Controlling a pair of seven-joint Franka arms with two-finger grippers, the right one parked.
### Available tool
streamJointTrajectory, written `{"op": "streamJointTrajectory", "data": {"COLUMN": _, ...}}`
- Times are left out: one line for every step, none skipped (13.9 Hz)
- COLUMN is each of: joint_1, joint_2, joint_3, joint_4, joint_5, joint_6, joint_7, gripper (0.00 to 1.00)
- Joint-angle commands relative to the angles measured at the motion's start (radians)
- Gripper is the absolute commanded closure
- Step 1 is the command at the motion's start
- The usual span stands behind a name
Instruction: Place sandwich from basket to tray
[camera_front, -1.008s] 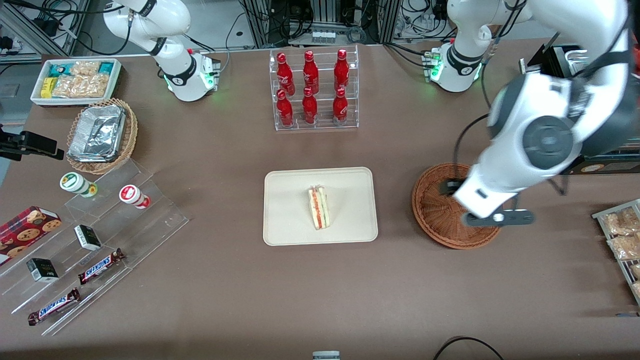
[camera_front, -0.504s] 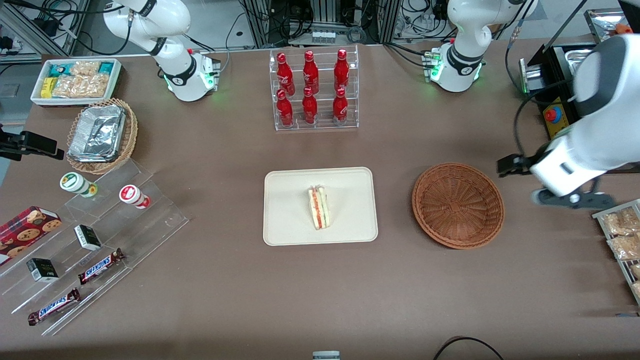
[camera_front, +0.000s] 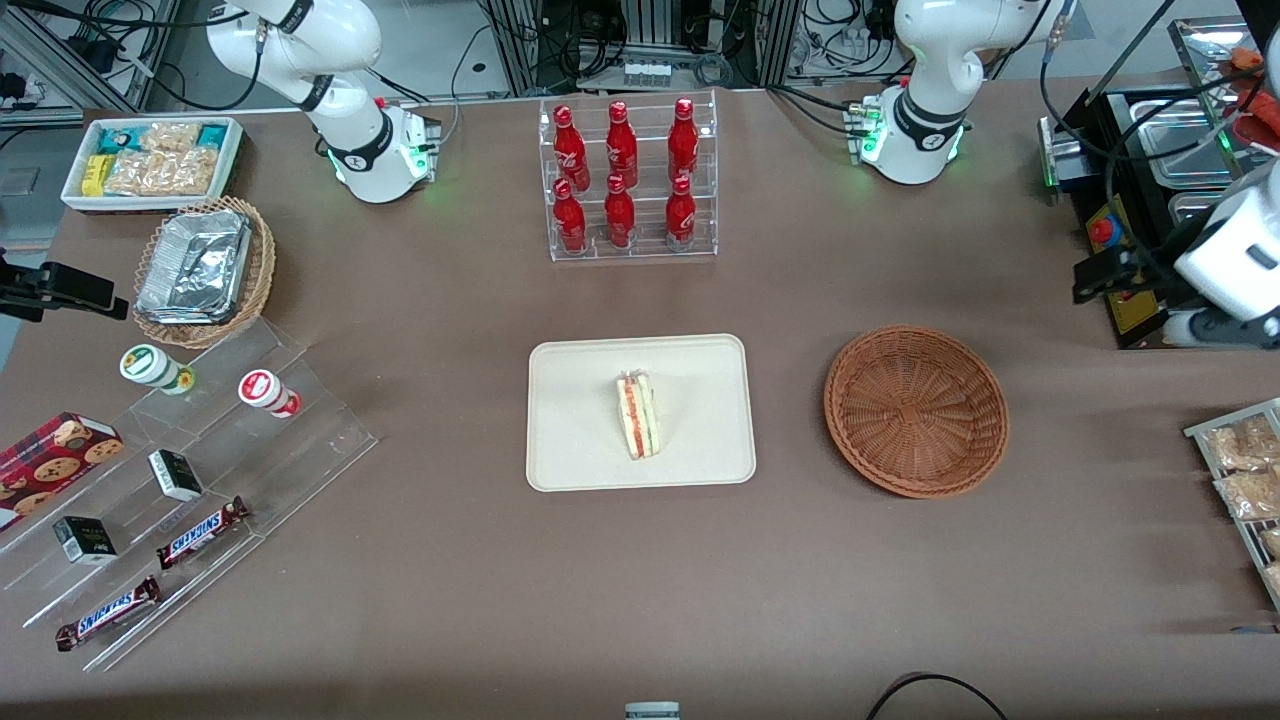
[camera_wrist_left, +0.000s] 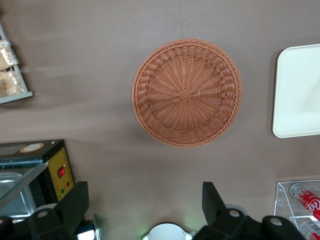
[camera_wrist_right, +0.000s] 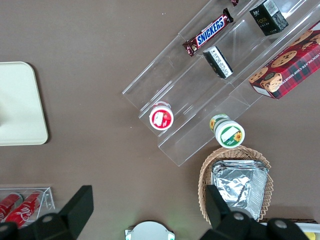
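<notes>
A small triangular sandwich (camera_front: 638, 416) lies on a cream tray (camera_front: 580, 440) near the middle of a brown table (camera_front: 640, 580), its striped red, orange and green filling facing up; it sits at about the middle of the tray, clear of the rim. Beside the tray, toward the working arm's end of the table, sits a round reddish-brown wicker basket (camera_front: 916, 410) with nothing in it; tray and basket are apart, with bare table between them. The left arm's gripper (camera_wrist_left: 145, 202) hangs high over the working arm's end of the table, well apart from the basket and farther from the front camera than it; the two dark fingers (camera_wrist_left: 75, 202) stand wide apart and hold nothing; the wrist camera looks straight down past them onto the basket and one edge of the tray. Farther from the front camera than the tray stands a clear rack of red bottles (camera_front: 625, 180); toward the parked arm's end are a tan basket of foil containers (camera_front: 200, 270), a white bin of snack packets (camera_front: 150, 160) and clear shelves with chocolate bars (camera_front: 200, 530).
</notes>
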Motion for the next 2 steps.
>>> {"op": "streamJointTrajectory", "data": {"joint_1": -0.023, "joint_2": -0.06, "joint_3": 0.025, "joint_4": -0.068, "joint_5": -0.008, "joint_6": 0.001, "joint_7": 0.012, "gripper": 0.0}}
{"op": "streamJointTrajectory", "data": {"joint_1": -0.023, "joint_2": -0.07, "joint_3": 0.026, "joint_4": -0.084, "joint_5": -0.008, "joint_6": 0.006, "joint_7": 0.012, "gripper": 0.0}}
